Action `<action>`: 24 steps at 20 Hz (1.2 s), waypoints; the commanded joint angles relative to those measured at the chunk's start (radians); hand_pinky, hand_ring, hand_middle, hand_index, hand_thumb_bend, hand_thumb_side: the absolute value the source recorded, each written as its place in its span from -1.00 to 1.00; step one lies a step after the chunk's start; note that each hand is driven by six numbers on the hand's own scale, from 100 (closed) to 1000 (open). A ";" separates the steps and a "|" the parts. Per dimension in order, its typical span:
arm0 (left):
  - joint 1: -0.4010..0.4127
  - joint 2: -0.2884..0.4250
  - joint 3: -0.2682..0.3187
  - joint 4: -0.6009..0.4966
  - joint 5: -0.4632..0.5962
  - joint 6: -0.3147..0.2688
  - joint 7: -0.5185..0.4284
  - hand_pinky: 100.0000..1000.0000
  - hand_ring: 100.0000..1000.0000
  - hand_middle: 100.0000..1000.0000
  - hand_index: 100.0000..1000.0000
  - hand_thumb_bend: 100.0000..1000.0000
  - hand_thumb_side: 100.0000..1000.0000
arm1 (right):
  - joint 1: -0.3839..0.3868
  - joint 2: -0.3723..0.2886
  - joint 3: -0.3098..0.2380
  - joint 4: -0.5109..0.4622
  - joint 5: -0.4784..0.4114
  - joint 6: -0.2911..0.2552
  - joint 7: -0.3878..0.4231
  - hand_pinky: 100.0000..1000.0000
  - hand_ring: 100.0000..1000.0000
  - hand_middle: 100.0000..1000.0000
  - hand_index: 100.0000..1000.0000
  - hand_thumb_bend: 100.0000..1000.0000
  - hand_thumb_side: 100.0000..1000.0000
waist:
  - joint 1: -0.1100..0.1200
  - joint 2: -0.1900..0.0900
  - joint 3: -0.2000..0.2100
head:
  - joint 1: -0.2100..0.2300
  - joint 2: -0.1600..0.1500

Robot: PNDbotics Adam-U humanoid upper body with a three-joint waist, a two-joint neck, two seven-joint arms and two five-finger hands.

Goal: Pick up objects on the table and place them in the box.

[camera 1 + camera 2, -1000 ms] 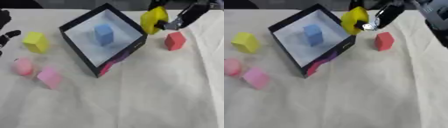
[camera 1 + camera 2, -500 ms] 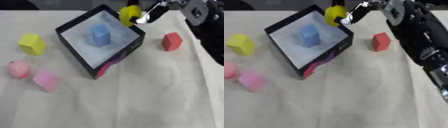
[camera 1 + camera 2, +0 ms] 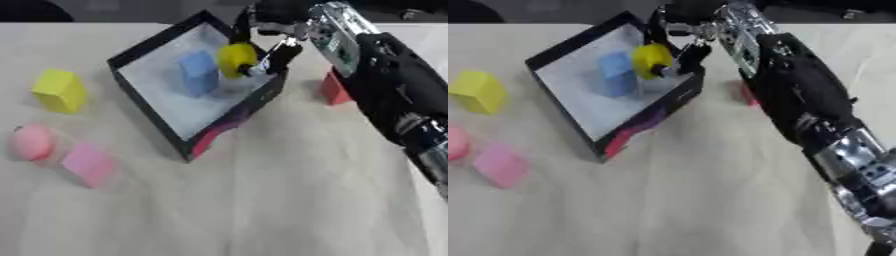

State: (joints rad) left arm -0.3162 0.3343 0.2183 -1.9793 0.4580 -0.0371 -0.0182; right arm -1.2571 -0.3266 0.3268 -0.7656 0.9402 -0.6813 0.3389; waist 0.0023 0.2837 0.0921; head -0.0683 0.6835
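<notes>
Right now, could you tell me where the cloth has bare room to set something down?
The near cloth is bare below the box and pink block. It is crowded around the box: yellow block, pink ball, red block, right hand.

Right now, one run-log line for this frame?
right hand: shut on yellow piece, over box | in box: blue block | on table: red block, yellow block, two pink pieces
</notes>
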 commanded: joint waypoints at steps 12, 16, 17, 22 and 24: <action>0.004 0.029 -0.004 -0.021 0.048 0.039 0.056 0.78 1.00 0.64 0.56 -0.98 0.28 | -0.035 -0.050 -0.043 -0.024 -0.024 0.020 0.019 0.89 0.64 0.62 0.98 -0.40 0.18 | -0.013 -0.010 -0.004 | 0.010 -0.007; 0.006 0.029 -0.006 -0.021 0.050 0.043 0.053 0.77 1.00 0.65 0.56 -0.98 0.28 | -0.040 -0.077 -0.066 -0.055 -0.124 0.039 0.056 0.88 0.58 0.58 0.97 -0.50 -0.59 | -0.013 -0.011 -0.006 | 0.016 -0.006; 0.007 0.029 -0.007 -0.021 0.049 0.044 0.051 0.77 1.00 0.65 0.56 -0.99 0.28 | -0.041 -0.085 -0.072 -0.065 -0.158 0.047 0.074 0.87 0.58 0.58 0.97 -0.57 -0.67 | -0.013 -0.011 -0.006 | 0.018 -0.005; 0.013 0.031 -0.008 -0.021 0.044 0.047 0.040 0.76 1.00 0.65 0.56 -1.00 0.28 | -0.049 -0.137 -0.079 -0.119 -0.340 0.084 0.189 0.88 0.56 0.55 0.96 -0.75 -0.82 | -0.013 -0.013 -0.011 | 0.024 -0.004; 0.015 0.032 -0.007 -0.021 0.042 0.047 0.038 0.76 1.00 0.64 0.56 -1.00 0.28 | -0.048 -0.167 -0.081 -0.149 -0.401 0.108 0.221 0.86 0.56 0.53 0.94 -0.74 -0.78 | -0.014 -0.015 -0.015 | 0.027 -0.002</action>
State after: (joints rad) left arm -0.2971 0.3351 0.2111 -1.9793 0.5029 0.0115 0.0247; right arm -1.2771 -0.4491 0.2587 -0.8785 0.5811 -0.5817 0.5368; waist 0.0006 0.2837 0.0769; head -0.0455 0.6841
